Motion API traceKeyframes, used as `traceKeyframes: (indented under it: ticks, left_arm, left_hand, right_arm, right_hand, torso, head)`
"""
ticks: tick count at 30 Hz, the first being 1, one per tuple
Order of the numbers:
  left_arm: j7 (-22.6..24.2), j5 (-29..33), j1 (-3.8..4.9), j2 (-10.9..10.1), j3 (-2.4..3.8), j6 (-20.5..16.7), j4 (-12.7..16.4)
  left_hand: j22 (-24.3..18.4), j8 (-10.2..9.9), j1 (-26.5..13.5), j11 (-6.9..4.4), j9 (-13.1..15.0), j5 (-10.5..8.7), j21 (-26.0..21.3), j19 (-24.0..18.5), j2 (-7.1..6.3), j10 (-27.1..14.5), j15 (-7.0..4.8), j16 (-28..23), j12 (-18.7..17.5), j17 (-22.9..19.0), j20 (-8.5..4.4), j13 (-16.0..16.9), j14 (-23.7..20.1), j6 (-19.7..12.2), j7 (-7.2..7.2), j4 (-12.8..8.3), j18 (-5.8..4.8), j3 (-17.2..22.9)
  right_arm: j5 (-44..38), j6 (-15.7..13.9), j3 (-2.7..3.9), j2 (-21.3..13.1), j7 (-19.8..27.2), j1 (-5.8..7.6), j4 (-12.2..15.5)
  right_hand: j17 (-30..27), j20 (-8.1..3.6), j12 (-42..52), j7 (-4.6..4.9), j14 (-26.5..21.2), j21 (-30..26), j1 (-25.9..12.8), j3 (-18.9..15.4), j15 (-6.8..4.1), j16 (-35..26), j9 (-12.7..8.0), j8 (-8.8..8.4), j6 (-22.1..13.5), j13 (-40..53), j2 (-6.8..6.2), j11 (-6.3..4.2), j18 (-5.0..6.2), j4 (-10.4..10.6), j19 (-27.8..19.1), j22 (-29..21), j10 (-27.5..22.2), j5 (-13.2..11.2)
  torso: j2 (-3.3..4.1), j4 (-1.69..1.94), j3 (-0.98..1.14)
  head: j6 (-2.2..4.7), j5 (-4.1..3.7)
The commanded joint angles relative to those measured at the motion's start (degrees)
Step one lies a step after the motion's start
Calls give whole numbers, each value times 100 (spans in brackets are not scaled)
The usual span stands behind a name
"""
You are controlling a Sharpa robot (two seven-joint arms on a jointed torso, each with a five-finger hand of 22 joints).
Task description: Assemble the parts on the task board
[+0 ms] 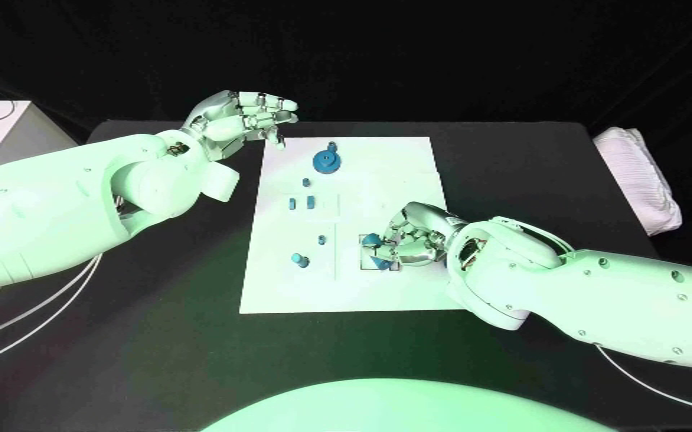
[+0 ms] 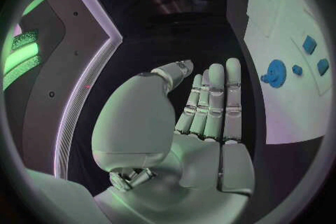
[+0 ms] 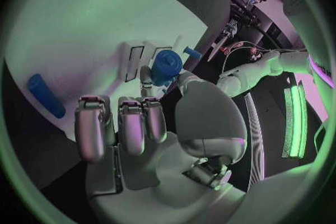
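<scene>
two hands over the white task board (image 1: 389,167) on the black table (image 1: 548,172).

the left hand (image 1: 238,117) hovers past the board's far left corner, fingers straight and close together, holding nothing. the right hand (image 1: 408,240) sits at the board's near right part, fingers curled round a blue part (image 3: 167,66). a round blue part (image 1: 329,160) lies near the far edge; small blue parts (image 1: 302,202) lie along the left side.

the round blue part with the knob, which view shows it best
The left wrist view: the round part lies unobstructed on the board. The head view shows it small, at the board's far end. In the right wrist view I can't identify it.
</scene>
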Motion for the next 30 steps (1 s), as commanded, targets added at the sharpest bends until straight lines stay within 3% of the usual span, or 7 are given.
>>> traceKeyframes:
  ticks: [1,12,21,23,24,30]
  left_arm:
    - [14,22,2,3,2,110,16]
    - [2,22,2,-9,2,116,22]
    - [-5,22,3,-18,2,115,26]
    - [-9,22,3,-20,2,114,27]
    - [-11,22,3,-21,2,114,26]
    - [-19,22,3,-22,2,120,23]
  left_hand:
    - [-6,19,-36,9,-8,12,-26,29,13,-34,46,8,39,10,-6,-7,-11,-42,100,38,91,-6]
    - [-6,19,-36,9,-8,12,-26,29,13,-34,46,8,39,10,-6,-7,-11,-42,100,38,91,-6]
    - [-14,23,-44,10,-9,13,-36,34,16,-38,47,8,44,10,-5,-10,-13,-45,101,51,90,-6]
    - [-14,23,-44,10,-9,13,-36,34,16,-38,47,8,44,10,-5,-10,-13,-45,101,51,90,-6]
    - [-14,23,-44,10,-9,13,-36,34,17,-38,47,8,44,10,-5,-10,-13,-45,101,52,90,-6]
    - [-17,25,-52,11,-9,14,-41,35,20,-39,49,7,46,10,-4,-11,-14,-46,102,62,90,-6]
  right_arm:
    - [-323,108,1,50,-119,-9,-34]
    - [-728,-118,3,131,-169,-26,-101]
    - [-832,-49,3,140,-179,-31,-81]
    - [-841,20,4,139,-181,-31,-77]
    - [-843,54,4,139,-183,-31,-75]
    - [-861,185,4,128,-187,-31,-69]
  right_hand:
    - [1509,-47,36,-305,606,37,-68,17,-37,21,36,7,342,1264,-3,-42,-60,-3,452,1217,448,-35]
    - [1509,-47,32,-309,606,38,-78,29,-37,21,38,16,345,1263,4,-46,-61,-8,453,1219,447,-23]
    - [1509,-49,23,-310,606,43,-298,-10,-37,21,48,59,339,1264,-54,-48,-62,2,455,1225,447,-72]
    - [1509,-45,3,-309,606,30,-595,-146,-42,21,60,98,321,1257,-112,-45,-60,8,451,1220,441,236]
    - [1509,-49,-2,-308,606,21,-677,-205,-36,21,64,112,313,1256,-135,-46,-57,5,449,1216,440,271]
    - [1509,-42,-57,-299,606,-12,-1022,-531,-28,21,78,177,264,1234,-111,-38,-50,10,439,1202,420,-199]
  torso:
    - [5,-9,3]
    - [7,2,4]
    - [3,-11,6]
    - [2,-11,8]
    - [2,-11,8]
    - [-2,-8,7]
  head:
    - [-5,1]
    - [-15,12]
    - [-28,17]
    - [-31,18]
    - [-31,18]
    - [-18,13]
